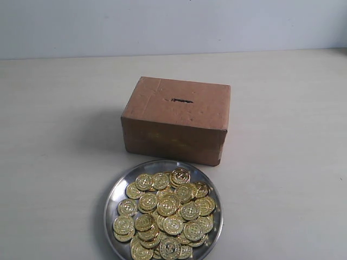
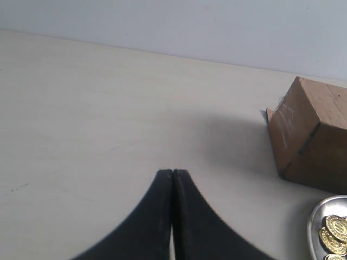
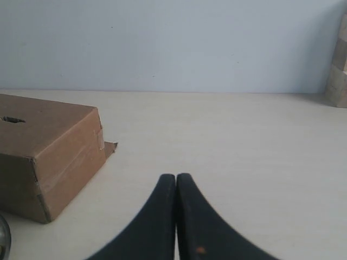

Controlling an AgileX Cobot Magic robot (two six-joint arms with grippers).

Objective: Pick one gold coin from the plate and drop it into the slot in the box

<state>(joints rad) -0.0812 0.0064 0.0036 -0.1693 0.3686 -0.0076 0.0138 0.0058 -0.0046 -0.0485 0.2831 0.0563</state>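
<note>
A brown cardboard box [image 1: 176, 119] stands in the middle of the table, with a short dark slot [image 1: 181, 100] in its top face. In front of it lies the round silver plate [image 1: 117, 187], heaped with several gold coins [image 1: 165, 214]. Neither gripper shows in the exterior view. My left gripper [image 2: 172, 172] is shut and empty over bare table, with the box [image 2: 312, 135] and the plate's rim [image 2: 320, 208] off to one side. My right gripper [image 3: 176, 176] is also shut and empty, beside the box [image 3: 51, 157]; the slot [image 3: 12, 119] shows there too.
The pale table [image 1: 54, 162] spreads wide on both sides of the box and plate. A grey wall [image 1: 162, 24] runs along the back. A stack of light wooden blocks [image 3: 339, 70] stands at the far edge in the right wrist view.
</note>
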